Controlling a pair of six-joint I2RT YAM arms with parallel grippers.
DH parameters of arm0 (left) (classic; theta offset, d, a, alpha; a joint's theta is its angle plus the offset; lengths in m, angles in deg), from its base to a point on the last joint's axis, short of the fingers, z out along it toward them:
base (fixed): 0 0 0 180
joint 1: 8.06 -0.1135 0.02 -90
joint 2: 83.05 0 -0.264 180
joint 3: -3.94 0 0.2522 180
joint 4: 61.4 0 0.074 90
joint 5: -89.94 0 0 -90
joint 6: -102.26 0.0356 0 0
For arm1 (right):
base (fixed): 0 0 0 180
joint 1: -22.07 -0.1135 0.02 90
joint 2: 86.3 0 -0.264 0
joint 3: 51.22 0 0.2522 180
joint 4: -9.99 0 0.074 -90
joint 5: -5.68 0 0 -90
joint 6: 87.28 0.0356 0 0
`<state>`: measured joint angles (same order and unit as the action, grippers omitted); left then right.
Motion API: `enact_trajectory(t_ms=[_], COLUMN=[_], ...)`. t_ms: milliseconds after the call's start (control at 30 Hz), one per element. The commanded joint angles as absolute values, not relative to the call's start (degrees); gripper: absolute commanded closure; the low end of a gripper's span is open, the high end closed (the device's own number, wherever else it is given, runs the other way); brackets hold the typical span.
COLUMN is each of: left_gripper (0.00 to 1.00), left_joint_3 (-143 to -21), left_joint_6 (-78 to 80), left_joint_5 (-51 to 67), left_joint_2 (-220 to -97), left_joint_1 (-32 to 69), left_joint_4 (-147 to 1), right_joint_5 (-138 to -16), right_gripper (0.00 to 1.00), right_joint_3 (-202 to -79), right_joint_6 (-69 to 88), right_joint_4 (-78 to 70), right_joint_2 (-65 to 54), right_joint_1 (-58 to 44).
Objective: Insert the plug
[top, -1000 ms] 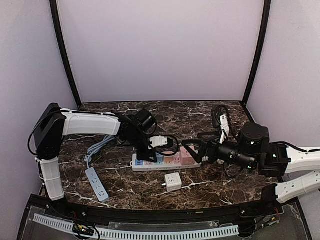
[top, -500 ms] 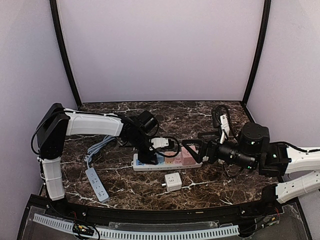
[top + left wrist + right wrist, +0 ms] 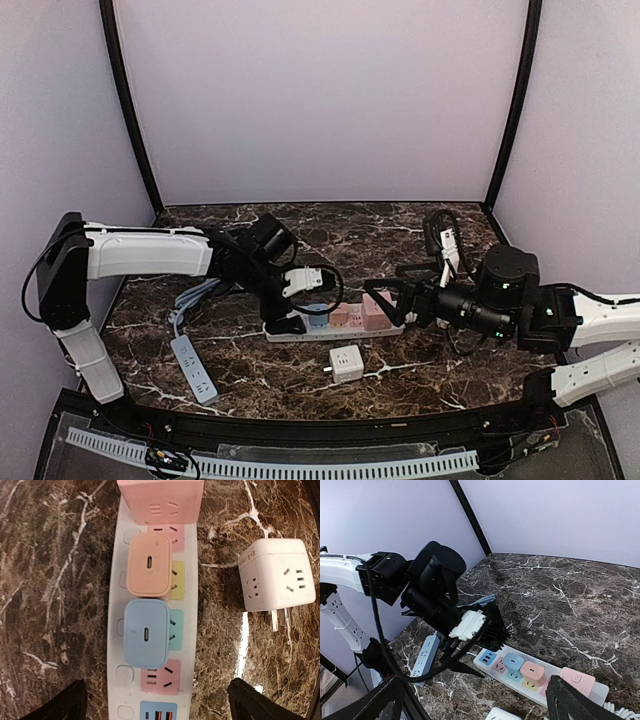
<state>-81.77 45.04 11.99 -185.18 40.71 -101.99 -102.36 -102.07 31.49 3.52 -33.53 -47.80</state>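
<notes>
Jaws of my left gripper (image 3: 160,707) stand wide and empty over the blue charger (image 3: 146,632) in the power strip (image 3: 116,630); my right gripper (image 3: 475,698) is also wide and empty, but not over it.

Left gripper (image 3: 161,702) jaws gone from closed to wide apart, left arm (image 3: 150,250) swung back leftward

Pink adapter (image 3: 160,500) cropped by left wrist view's top edge, power strip (image 3: 116,630) cropped at both ends there, white cube adapter (image 3: 500,714) mostly below right wrist view's bottom edge.
</notes>
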Motion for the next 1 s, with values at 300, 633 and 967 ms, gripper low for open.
enact_trajectory(t_ms=[300,633,967], left_gripper=[0.01,0.01,0.01], left_joint_3=[-69.2,-65.1,-60.4], left_joint_6=[35.4,24.0,14.4], left_joint_5=[3.9,-4.0,-9.7], left_joint_2=[-166.1,-161.4,-159.8], left_joint_1=[41.0,40.9,41.0], left_joint_4=[-88.8,-84.5,-77.6], right_joint_5=[-105.9,-106.9,-107.8], right_gripper=[0.01,0.01,0.01], right_joint_3=[-101.2,-101.8,-102.8], right_joint_6=[30.9,31.6,32.5], right_joint_4=[4.4,4.4,4.2], right_joint_2=[-33.6,-31.5,-27.3], right_joint_1=[-48.2,-48.2,-48.2])
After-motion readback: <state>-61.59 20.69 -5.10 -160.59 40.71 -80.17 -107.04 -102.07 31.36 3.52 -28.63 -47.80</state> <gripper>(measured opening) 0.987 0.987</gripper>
